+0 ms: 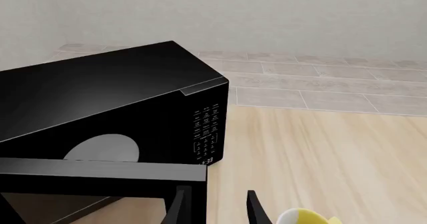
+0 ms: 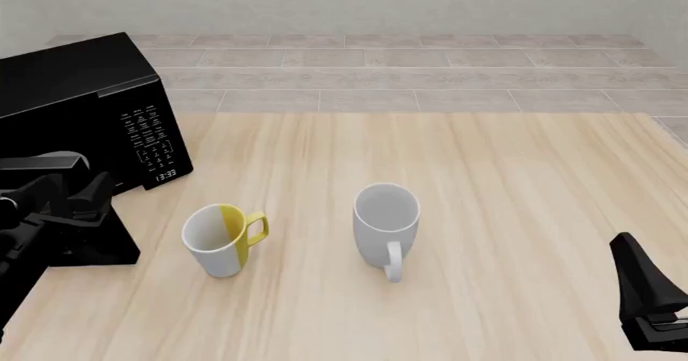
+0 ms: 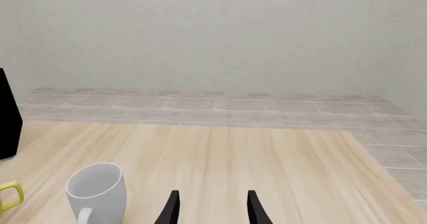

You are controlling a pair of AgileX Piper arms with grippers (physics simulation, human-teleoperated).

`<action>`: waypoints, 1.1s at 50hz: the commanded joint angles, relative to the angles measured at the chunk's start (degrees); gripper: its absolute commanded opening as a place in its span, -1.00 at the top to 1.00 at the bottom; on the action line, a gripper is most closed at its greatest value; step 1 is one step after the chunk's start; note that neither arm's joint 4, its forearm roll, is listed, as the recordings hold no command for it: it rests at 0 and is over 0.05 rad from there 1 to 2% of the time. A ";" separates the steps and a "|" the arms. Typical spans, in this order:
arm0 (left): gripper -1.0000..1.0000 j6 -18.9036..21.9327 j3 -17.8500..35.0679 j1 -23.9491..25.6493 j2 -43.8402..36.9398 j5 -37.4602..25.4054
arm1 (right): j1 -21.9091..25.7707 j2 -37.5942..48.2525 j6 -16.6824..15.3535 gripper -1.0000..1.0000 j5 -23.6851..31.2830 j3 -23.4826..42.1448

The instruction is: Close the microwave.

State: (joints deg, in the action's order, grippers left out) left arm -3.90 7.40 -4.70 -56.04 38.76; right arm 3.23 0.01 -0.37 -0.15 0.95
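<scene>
The glossy black microwave (image 2: 76, 95) stands at the table's far left, its keypad (image 2: 151, 139) facing the mugs. Its door (image 2: 92, 244) is swung open toward my side. In the left wrist view the microwave body (image 1: 100, 94) fills the left half of the frame, with the door's top edge (image 1: 100, 169) across the front. My left gripper (image 1: 217, 211) is open at the door's free edge, one finger (image 1: 179, 209) overlapping the door; I cannot tell if it touches. It also shows in the front view (image 2: 92, 196). My right gripper (image 3: 212, 211) is open, empty, low at the front right (image 2: 650, 296).
A white-and-yellow mug (image 2: 221, 238) stands just right of the open door and also shows in the left wrist view (image 1: 303, 217). A plain white mug (image 2: 385, 224) stands mid-table and also shows in the right wrist view (image 3: 97, 189). A tiled ledge (image 2: 430, 71) and a wall run behind.
</scene>
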 commanded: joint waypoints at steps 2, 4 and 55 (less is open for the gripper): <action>-1.00 1.44 1.41 -0.11 -3.89 -0.98 | 0.08 0.00 0.13 -1.00 -0.11 -0.01; -1.00 1.39 1.63 -0.09 -3.75 -1.35 | 0.05 0.00 0.14 -1.00 -0.11 -0.01; -1.00 2.04 5.01 0.28 -12.00 1.95 | -0.90 0.00 0.07 -1.00 -0.36 -0.74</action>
State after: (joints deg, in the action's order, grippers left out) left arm -3.03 12.05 -4.33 -64.41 41.63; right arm 2.48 0.01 -0.27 -0.45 0.28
